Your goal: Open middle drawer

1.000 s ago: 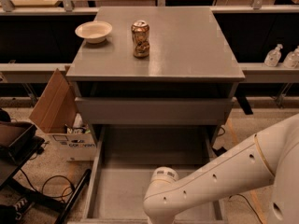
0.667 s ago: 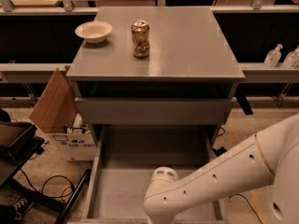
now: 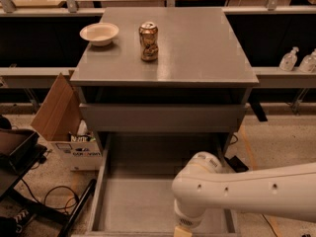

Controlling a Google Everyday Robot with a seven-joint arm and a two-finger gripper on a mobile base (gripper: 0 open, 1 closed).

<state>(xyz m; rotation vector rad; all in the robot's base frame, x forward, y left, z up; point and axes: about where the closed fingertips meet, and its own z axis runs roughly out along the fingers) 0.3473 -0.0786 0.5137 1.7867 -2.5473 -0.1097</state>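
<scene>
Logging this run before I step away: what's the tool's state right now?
Tool: at the view's bottom edge, under the end of the white arm, over the pulled-out drawer, mostly cut off; open or closed cannot be told.

From my feed, the grey tabletop (image 3: 197, 48) carries two things. A cream bowl (image 3: 99, 33) sits toward 10 o'clock, near the left edge. A dented, copper-coloured can (image 3: 148, 41) stands upright just left of centre, toward 11 o'clock, near the bowl but not touching it. On the speckled floor (image 3: 281, 137), an open cardboard box (image 3: 61, 117) stands at the table's 8 o'clock. My gripper is mostly out of sight at 6 o'clock, below the end of the white arm (image 3: 237, 191).
</scene>
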